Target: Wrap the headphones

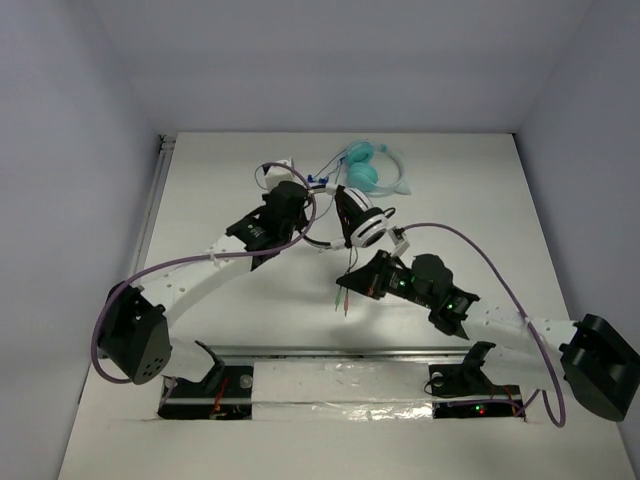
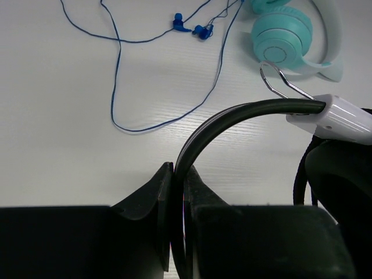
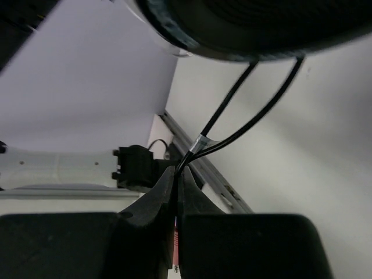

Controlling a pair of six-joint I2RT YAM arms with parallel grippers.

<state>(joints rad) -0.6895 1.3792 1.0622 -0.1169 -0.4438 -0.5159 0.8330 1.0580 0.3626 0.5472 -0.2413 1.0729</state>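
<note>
Left claw (image 2: 177,174): clamped tight on the headband, with no gap showing between the two black fingers and the band.
Headband (image 2: 232,116): a black strip with a white edge that rises from the left claw and arcs to the right into a white slider (image 2: 340,119). A black ear pad (image 2: 337,180) sits just below the slider.
Right claw (image 3: 177,174): pinched closed on the cable, its fingers meeting around it.
Cable (image 3: 232,93): thin and dark. Two strands run from the right claw's fingertips through a pale band (image 3: 201,141) that binds them, then spread apart up towards the earcup.
Earcup (image 3: 261,23): round and dark-rimmed. It fills the top of the right wrist view, close above the claw.
Headphones (image 1: 362,222): near the middle of the table, between the two claws. The left arm holds the band and the right arm holds the cable just in front. They are held clear of the table.
Teal headphones (image 2: 282,35): lying on the table just beyond the held pair, towards the far edge.
Blue cable (image 2: 114,81): thin, in loose loops on the table left of the teal pair, with two blue plugs (image 2: 180,23) close together.
Table (image 1: 220,180): white and flat, with pale walls around it.
</note>
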